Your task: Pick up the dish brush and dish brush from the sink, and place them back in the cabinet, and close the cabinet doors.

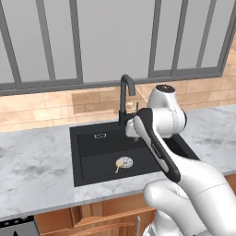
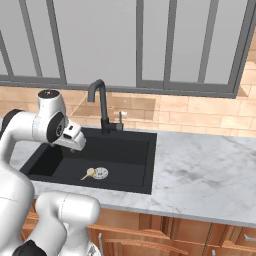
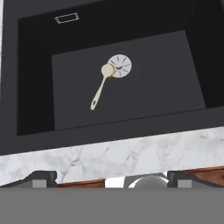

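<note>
One dish brush (image 3: 100, 86) (all tan) lies in the single black sink (image 3: 35, 105), head touching the drain; gripper (image 3: 112, 180) fingers spread wide, empty.

Even, soft light falls on my kitchen, with no glare. Inside the sink (image 3: 39, 100) the walls go nearly black, the floor a paler grey. Edges look slightly soft and low-resolution. Shadows beside the sink are faint.
</note>
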Robot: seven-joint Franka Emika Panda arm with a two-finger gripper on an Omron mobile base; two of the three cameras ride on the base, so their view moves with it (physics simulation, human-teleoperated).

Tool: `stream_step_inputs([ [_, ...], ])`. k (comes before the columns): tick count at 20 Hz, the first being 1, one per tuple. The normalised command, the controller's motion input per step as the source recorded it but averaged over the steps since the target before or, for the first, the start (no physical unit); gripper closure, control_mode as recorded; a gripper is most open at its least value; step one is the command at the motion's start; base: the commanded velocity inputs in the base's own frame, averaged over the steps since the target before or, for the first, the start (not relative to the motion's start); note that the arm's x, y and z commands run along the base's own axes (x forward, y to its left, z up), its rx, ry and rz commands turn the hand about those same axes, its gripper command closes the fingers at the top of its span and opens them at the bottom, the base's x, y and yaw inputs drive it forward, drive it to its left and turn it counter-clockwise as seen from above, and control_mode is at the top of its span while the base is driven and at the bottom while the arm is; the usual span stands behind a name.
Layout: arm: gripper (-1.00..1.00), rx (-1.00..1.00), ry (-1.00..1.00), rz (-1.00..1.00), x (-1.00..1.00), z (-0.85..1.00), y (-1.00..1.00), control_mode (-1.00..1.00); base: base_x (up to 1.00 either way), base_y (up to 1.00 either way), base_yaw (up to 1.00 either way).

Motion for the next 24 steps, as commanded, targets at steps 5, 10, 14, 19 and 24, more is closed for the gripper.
stream_step_inputs([
  [5, -1.0, 0.0, 0.0, 0.0, 0.19, -0.15, 0.02, -1.0, 0.0, 0.0, 0.0],
  [10, -1.0, 0.0, 0.0, 0.0, 0.18, -0.13, 0.05, -1.0, 0.0, 0.0, 0.0],
  [14, -1.0, 0.0, 0.0, 0.0, 0.11, -0.13, 0.01, -1.0, 0.0, 0.0, 0.0],
  [19, -1.0, 0.0, 0.0, 0.0, 0.16, -0.14, 0.0, -1.0, 0.0, 0.0, 0.0],
  [24, -1.0, 0.0, 0.0, 0.0, 0.19, -0.14, 0.0, -1.0, 0.0, 0.0, 0.0],
])
